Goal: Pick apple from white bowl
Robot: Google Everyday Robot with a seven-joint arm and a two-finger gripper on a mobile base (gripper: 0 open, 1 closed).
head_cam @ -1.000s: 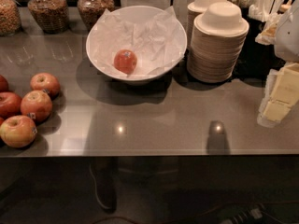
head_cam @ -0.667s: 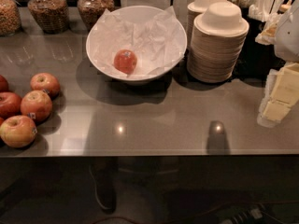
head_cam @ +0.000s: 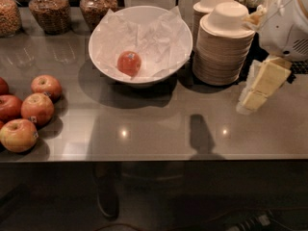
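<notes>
The apple (head_cam: 129, 63) is small, round and orange-red, with a pale sticker near its top. It lies on crumpled white paper inside the large white bowl (head_cam: 109, 74) at the back centre of the grey counter. My gripper (head_cam: 260, 88), pale yellow below a white arm housing (head_cam: 288, 28), hangs at the right edge of the view. It is over the counter, well to the right of the bowl and apart from it. A stack of cream bowls stands between them. Nothing shows in the gripper.
Two stacks of small cream disposable bowls (head_cam: 222, 47) stand right of the white bowl. Several red-and-yellow apples (head_cam: 36, 107) are grouped at the left edge. Glass jars (head_cam: 48, 11) line the back left. The counter's front edge (head_cam: 154, 158) runs across the lower view.
</notes>
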